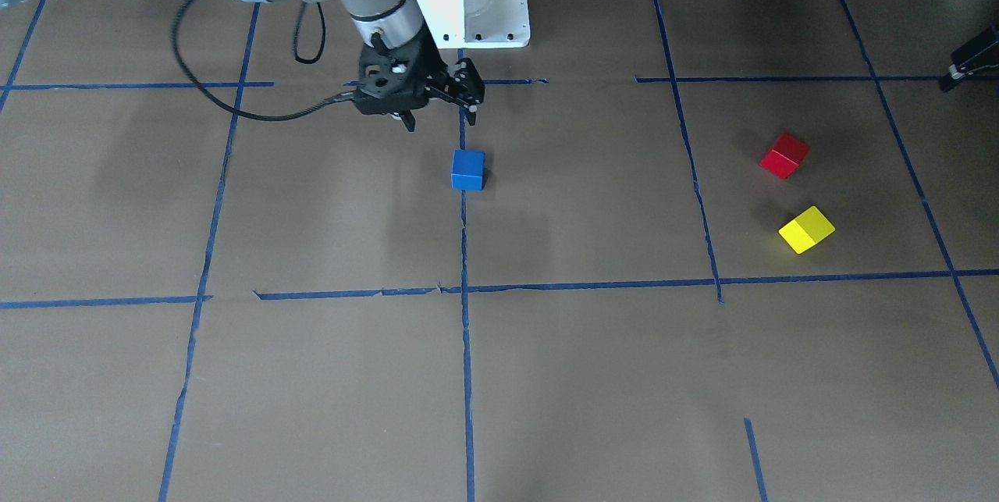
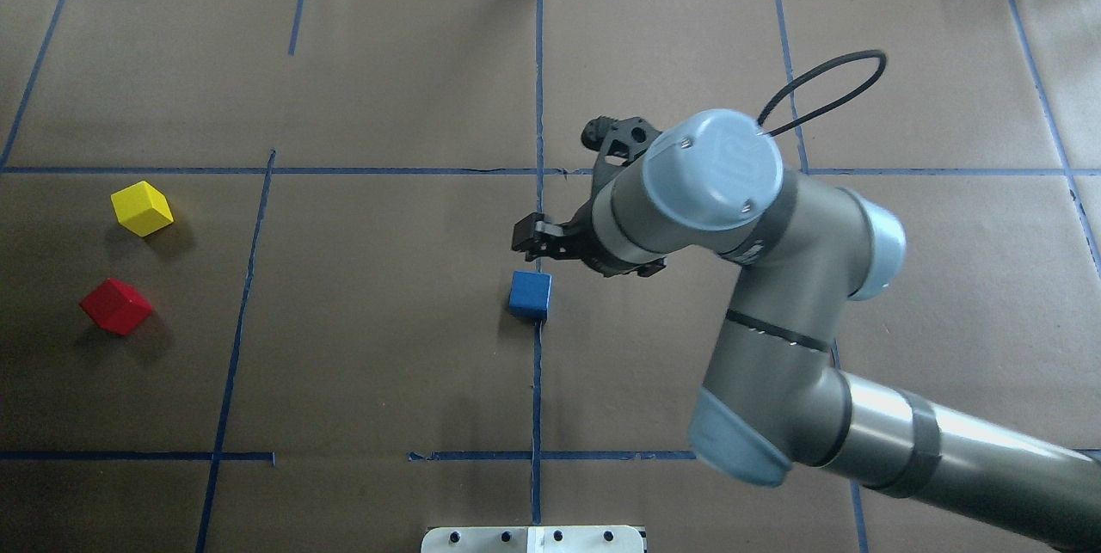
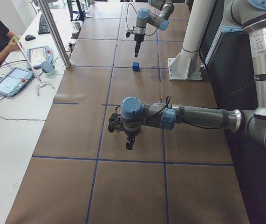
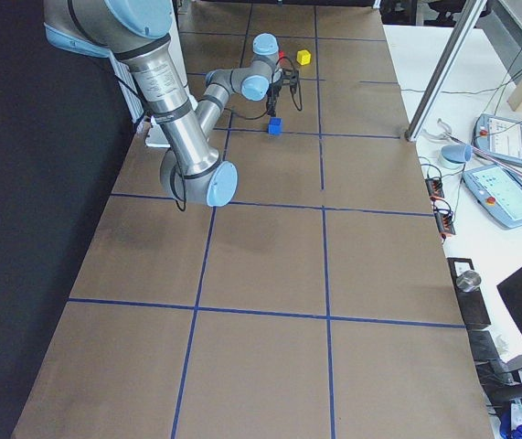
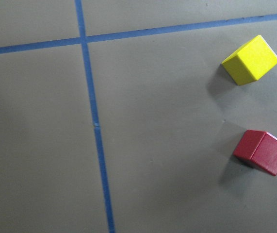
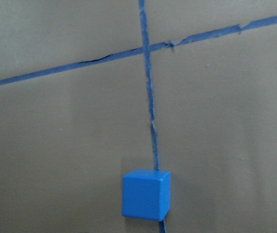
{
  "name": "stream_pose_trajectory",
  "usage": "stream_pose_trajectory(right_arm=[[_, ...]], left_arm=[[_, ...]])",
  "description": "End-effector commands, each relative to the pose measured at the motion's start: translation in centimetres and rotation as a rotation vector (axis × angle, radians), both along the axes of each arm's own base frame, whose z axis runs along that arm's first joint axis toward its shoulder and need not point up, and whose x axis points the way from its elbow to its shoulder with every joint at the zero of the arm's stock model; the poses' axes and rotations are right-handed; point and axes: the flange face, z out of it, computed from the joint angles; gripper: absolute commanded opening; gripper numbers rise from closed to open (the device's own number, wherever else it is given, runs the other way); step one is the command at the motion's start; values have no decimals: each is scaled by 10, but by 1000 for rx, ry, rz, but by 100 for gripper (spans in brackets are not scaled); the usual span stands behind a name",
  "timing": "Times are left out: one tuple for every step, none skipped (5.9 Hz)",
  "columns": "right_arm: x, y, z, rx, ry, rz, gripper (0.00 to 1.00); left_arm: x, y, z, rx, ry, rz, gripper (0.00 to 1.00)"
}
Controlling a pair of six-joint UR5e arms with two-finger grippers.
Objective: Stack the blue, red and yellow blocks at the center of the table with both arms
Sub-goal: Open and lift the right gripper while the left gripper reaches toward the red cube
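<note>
Brown paper gridded with blue tape (image 2: 344, 170) covered the bench (image 2: 387, 364). The silver-grey right arm (image 2: 774, 338) bent its wrist downward above the small matte blue cube (image 2: 529, 293), which sat on the central tape line (image 2: 538, 398). Its jaws hung wide apart, empty, clear of that cube. Well to the blue cube's left, by the robot's reckoning, the red cube (image 2: 115, 306) and yellow cube (image 2: 142, 208) lay near each other. The left arm (image 3: 198, 115) stretched level, wrist down, farther left; whether its jaws were parted could not be told.
</note>
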Motion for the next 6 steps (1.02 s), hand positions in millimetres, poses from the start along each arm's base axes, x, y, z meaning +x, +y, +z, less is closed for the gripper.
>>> stream_pose_trajectory(right_arm=[[96, -14, 41, -94, -29, -11, 100], [133, -4, 70, -118, -4, 19, 100], [155, 3, 85, -97, 10, 2, 100], [154, 4, 86, -93, 11, -3, 100], [154, 4, 86, -94, 12, -3, 100], [153, 4, 87, -94, 14, -4, 100]], left_arm=[[79, -7, -6, 214, -29, 95, 100], [117, -12, -9, 275, -21, 157, 100], [148, -14, -22, 307, -12, 205, 100], [172, -9, -23, 337, -37, 242, 100], [199, -8, -31, 377, -56, 268, 100], [208, -4, -30, 384, -58, 292, 100]])
